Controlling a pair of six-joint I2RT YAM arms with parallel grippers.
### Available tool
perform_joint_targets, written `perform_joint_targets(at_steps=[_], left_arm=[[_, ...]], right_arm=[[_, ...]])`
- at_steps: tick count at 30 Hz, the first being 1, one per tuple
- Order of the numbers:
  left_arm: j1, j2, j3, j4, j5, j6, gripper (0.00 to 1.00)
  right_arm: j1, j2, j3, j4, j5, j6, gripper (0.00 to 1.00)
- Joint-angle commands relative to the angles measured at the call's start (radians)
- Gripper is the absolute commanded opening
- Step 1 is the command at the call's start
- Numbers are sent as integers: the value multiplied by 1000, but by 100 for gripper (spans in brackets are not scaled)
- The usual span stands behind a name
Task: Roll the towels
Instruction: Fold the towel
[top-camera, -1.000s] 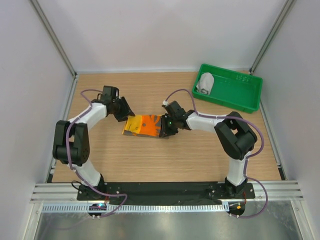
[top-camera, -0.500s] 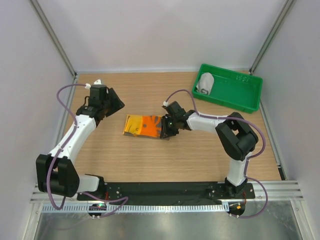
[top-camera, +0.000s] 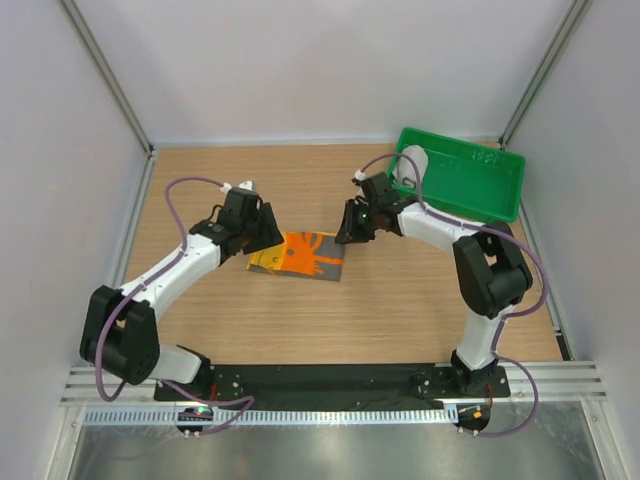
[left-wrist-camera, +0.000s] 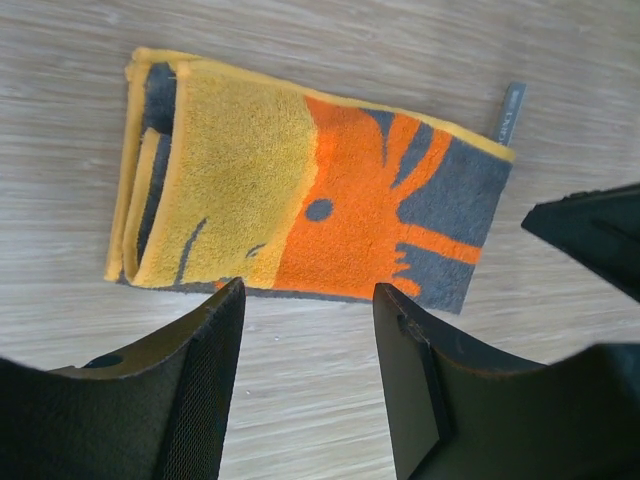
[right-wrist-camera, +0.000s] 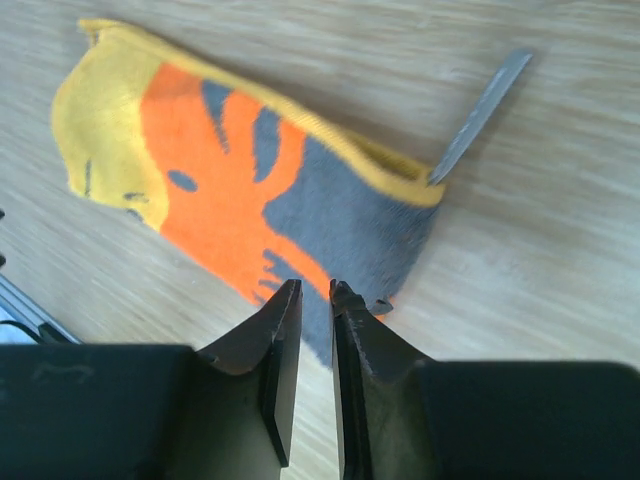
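The towels lie well apart. The green tray (top-camera: 470, 190), behind the right gripper (top-camera: 350, 225), holds the grey towel (top-camera: 411, 167) in a bundle, out of the way and, I judge, already dealt with. The patterned towel (top-camera: 300, 255) lies flat between the two sets of fingers, folded into a narrow strip, probably so it can be rolled end to end. The left gripper (left-wrist-camera: 308, 300) hovers with its fingers wide apart, the strip's long edge just beyond their tips. The right gripper's fingers are almost together on nothing, poised above the strip's grey end, near its tag (right-wrist-camera: 480, 115).
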Motion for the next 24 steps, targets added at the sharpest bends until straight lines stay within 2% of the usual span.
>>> perform_joint_targets(at_steps=[1, 7, 12, 17, 21, 24], left_arm=[[-10, 56, 0, 65, -7, 10, 56], [-8, 197, 64, 144, 104, 23, 57], [1, 338, 166, 78, -49, 59, 57], [46, 475, 178, 69, -33, 63, 55], [47, 492, 164, 64, -24, 71, 55], [44, 434, 140, 62, -36, 73, 56]], right_arm=[[-23, 87, 20, 34, -78, -2, 24], [-23, 136, -80, 126, -114, 30, 23], [-24, 108, -181, 142, -92, 35, 22], [-21, 35, -310, 161, -96, 53, 22], [-4, -42, -404, 183, -101, 78, 22], [8, -105, -421, 152, -93, 70, 24]])
